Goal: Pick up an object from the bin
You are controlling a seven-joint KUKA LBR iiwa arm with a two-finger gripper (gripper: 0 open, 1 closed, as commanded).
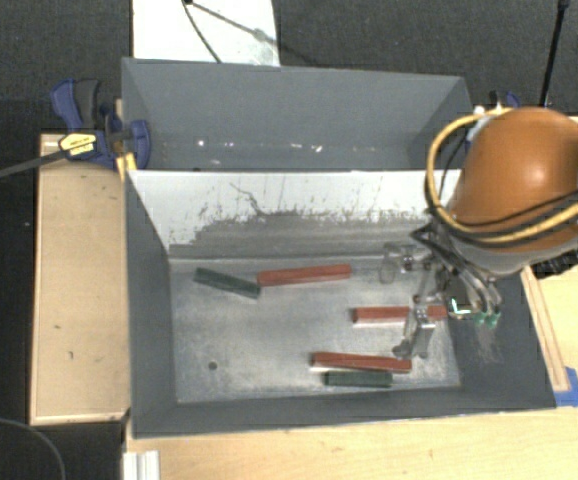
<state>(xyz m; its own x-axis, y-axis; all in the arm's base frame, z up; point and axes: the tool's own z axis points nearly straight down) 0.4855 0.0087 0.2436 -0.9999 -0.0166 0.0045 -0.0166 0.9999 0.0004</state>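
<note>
red short bar, right end hidden by end effector

A short red stick is lying flat at 3 o'clock in the bin. A longer red stick is lying at 5 o'clock, with a dark green stick just beside it. A third red stick is lying at 12 o'clock and a tilted green stick at 10 o'clock.

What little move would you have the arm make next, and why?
Probably a small nudge toward the view's left. The gripper sits at the right end of the short red bar, with a longer red bar and a dark green bar lying close below in the view. Centring over the short bar should give a surer grasp, clear of those neighbours.
</note>
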